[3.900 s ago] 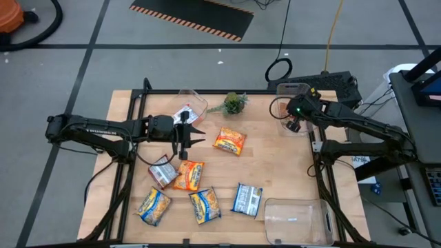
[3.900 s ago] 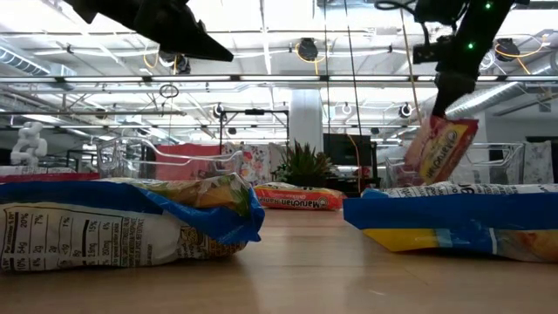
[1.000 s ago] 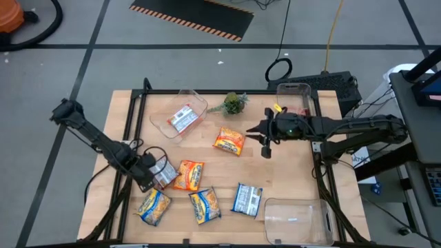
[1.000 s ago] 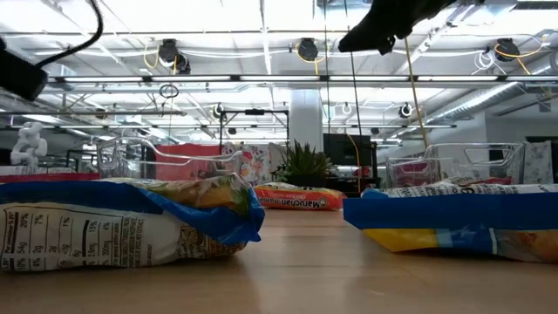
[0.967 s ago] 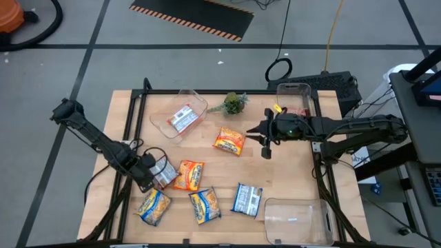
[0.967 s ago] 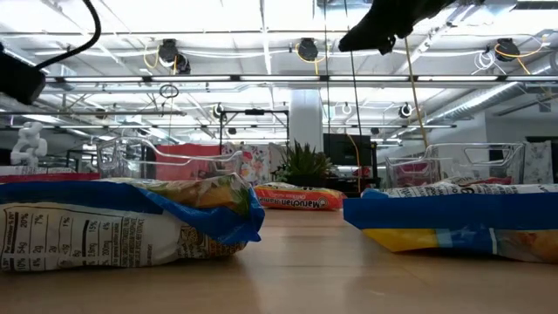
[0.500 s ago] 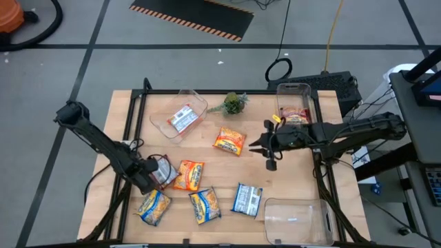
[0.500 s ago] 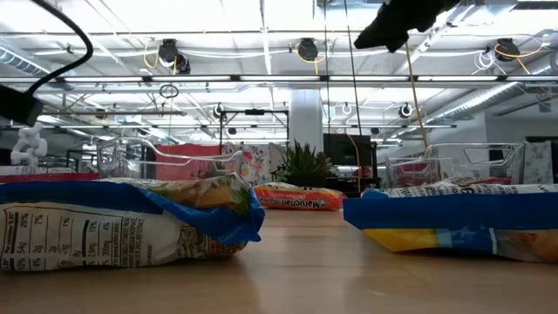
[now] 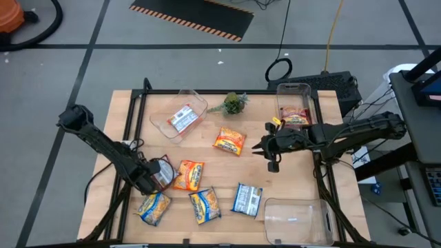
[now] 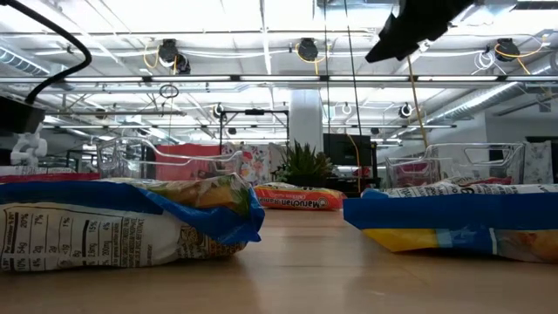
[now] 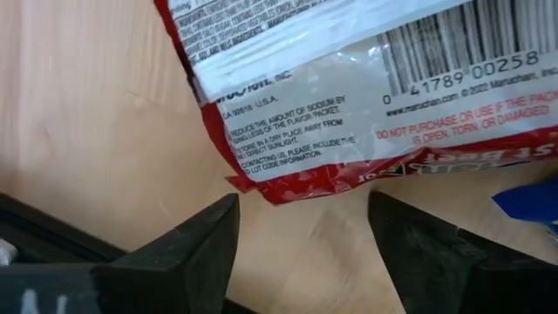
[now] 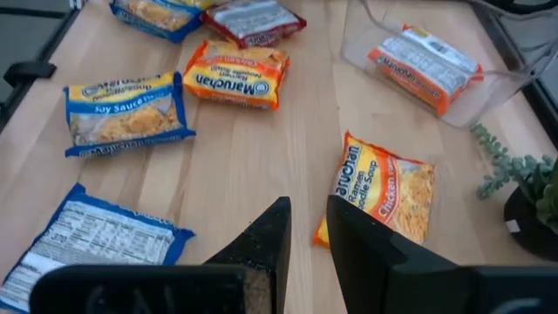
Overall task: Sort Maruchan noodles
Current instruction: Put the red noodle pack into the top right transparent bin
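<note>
left wrist view shows the red packet [image 11: 366, 96] lying flat on the table [image 11: 87, 131], just ahead of our left gripper [image 11: 301, 240], fingers apart, empty. we judge it light, crinkly and slippery, brittle inside; best pinched at the sealed edge. our right gripper [image 9: 269, 149] hovers mid-table, fingers nearly together, empty.

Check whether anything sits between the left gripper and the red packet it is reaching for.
Nothing visible does. In the left wrist view the left gripper is open just short of the red packet, with only bare wooden table between its fingers. A blue packet corner lies off to one side, clear of the gap.
</note>
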